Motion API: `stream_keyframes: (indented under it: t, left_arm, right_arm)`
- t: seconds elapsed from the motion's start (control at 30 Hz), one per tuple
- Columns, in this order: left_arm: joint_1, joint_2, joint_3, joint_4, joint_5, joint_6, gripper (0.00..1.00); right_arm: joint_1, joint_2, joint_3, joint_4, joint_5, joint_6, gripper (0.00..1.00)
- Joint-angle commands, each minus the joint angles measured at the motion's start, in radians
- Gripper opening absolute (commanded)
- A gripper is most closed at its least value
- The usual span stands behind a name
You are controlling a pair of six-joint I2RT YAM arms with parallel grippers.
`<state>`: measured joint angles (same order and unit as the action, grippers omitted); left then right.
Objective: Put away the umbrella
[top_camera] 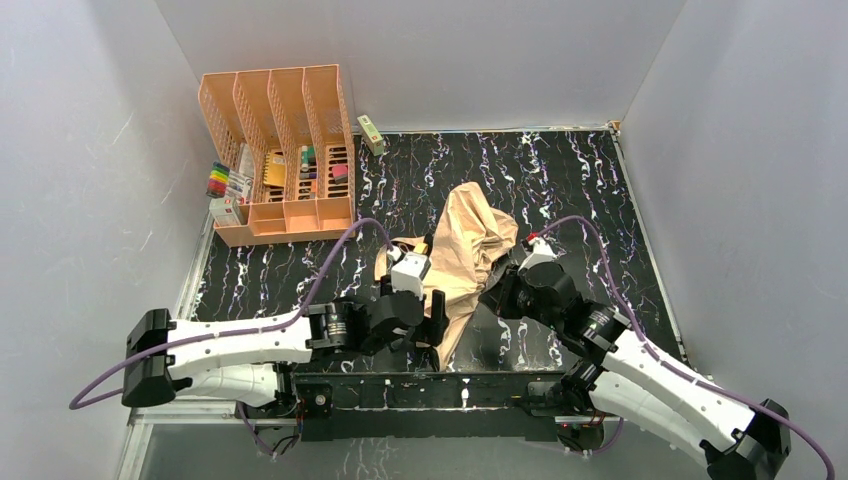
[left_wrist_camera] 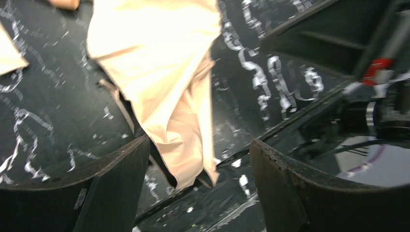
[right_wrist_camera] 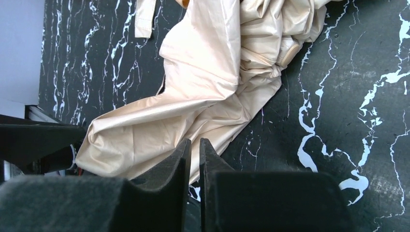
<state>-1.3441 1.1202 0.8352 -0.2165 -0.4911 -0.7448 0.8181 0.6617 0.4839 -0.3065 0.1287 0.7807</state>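
A folding umbrella [top_camera: 465, 245] of pale tan cloth lies in the centre of a black marbled table [top_camera: 600, 190]. It is collapsed, but its cloth is loose and crumpled rather than wrapped. A loose strap [right_wrist_camera: 144, 19] shows at the top of the right wrist view. Judging by this, the task is at an early stage, with the cloth yet to be gathered, strapped and stowed.

The left gripper [top_camera: 437, 318], lower centre, has its jaws spread wide. The pointed near end of the umbrella [left_wrist_camera: 183, 145] lies between them, untouched. The right gripper [right_wrist_camera: 194, 159] is at the cloth's edge with its jaws nearly together. They pinch no cloth.

At the upper left is an orange slotted desk organizer [top_camera: 285, 150] with markers [top_camera: 222, 182] beside it. A small green box [top_camera: 371, 133] is at the back wall. All are well apart from the umbrella, and nothing blocks either arm.
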Motion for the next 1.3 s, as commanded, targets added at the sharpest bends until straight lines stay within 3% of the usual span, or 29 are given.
stream_keyframes:
  t: [0.0,0.13,0.33,0.53,0.67,0.87,0.93,1.07,1.27]
  left_arm:
    - [0.001,-0.003,0.012,-0.160,-0.093,-0.119,0.75]
    - [0.000,-0.064,-0.060,-0.094,-0.040,-0.132,0.80]
    - [0.000,-0.088,-0.161,0.109,0.086,-0.060,0.77]
    - [0.000,-0.028,-0.191,0.166,0.115,-0.043,0.58]
    - [0.000,-0.006,-0.174,0.206,0.124,-0.012,0.28]
    - [0.000,0.041,-0.064,0.275,0.197,0.076,0.05]
    - [0.000,0.058,-0.033,0.301,0.235,0.087,0.00]
    - [-0.001,0.082,-0.026,0.357,0.303,0.093,0.00]
    - [-0.020,0.115,-0.171,0.489,0.351,0.030,0.00]
  right_arm:
    - [-0.005,0.018,0.060,-0.024,0.016,-0.018,0.20]
    - [-0.005,0.038,0.065,-0.002,0.004,-0.022,0.21]
    - [-0.005,0.066,0.071,0.019,-0.013,-0.029,0.22]
    - [-0.005,0.061,0.071,0.026,-0.018,-0.023,0.22]
    - [-0.005,0.052,0.078,0.018,-0.014,-0.023,0.22]
    - [-0.005,0.044,0.112,0.002,0.002,-0.024,0.20]
    - [-0.005,0.044,0.125,-0.001,0.006,-0.027,0.20]
    - [-0.005,0.035,0.145,-0.011,0.019,-0.027,0.19]
    - [-0.006,0.025,0.138,0.050,-0.044,-0.053,0.19]
